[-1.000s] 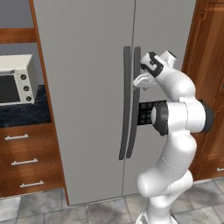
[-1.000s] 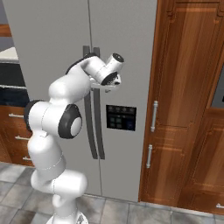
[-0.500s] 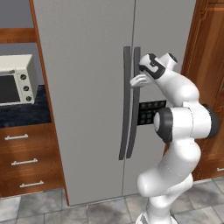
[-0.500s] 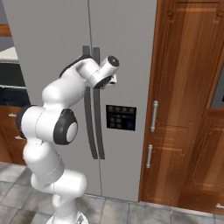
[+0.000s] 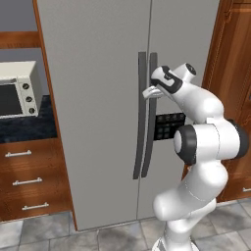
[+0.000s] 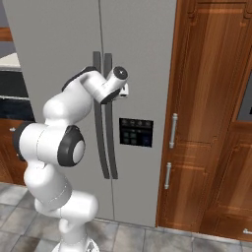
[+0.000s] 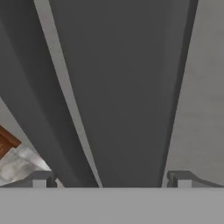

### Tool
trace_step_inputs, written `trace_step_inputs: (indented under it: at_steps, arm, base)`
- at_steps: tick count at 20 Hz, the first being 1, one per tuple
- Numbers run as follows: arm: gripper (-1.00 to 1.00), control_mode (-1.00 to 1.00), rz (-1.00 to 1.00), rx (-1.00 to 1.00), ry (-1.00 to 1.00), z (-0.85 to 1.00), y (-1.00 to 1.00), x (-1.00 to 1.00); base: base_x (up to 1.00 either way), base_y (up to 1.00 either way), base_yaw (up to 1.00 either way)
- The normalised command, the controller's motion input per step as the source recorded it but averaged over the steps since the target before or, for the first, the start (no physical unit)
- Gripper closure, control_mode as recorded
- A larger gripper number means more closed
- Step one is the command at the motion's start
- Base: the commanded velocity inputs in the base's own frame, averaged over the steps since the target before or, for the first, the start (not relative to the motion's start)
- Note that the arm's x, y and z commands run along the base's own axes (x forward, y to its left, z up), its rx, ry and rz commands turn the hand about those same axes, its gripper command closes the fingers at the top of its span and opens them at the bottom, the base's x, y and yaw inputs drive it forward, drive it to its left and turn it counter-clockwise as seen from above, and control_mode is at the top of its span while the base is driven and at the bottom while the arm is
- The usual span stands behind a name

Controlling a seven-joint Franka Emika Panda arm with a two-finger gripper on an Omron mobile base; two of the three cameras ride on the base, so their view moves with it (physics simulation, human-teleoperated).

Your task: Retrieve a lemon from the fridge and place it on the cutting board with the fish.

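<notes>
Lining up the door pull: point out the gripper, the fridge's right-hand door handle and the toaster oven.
gripper [image 5: 150,91], left base view, between its fingertips.
right-hand door handle [image 5: 149,142], left base view, mid-length of the dark bar.
toaster oven [image 5: 30,90], left base view, knob panel.

No readable text anywhere you look.

You can make out a dark rectangular control panel [image 6: 136,132] on the right door of the tall light-grey fridge [image 5: 98,73], but its markings are too small to read; the knobs on the white toaster oven [image 5: 19,90] at far left carry no legible labels either.
</notes>
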Motion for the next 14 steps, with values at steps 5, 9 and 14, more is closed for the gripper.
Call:
trace_step_inputs:
  at_steps: [5, 9, 14]
  arm:
    - [-1.00, -1.00, -0.02, -0.03, -0.02, -0.02, -0.14, 0.00]
    - [-1.00, -1.00, -0.04, -0.02, 0.00, 0.00, -0.11, 0.00]
    - [-1.00, -1.00, -0.03, -0.02, 0.00, -0.11, 0.06, 0.07]
  base:
    - [0.00, 0.00, 0.00]
    - [0.00, 0.00, 0.00]
    - [0.00, 0.00, 0.00]
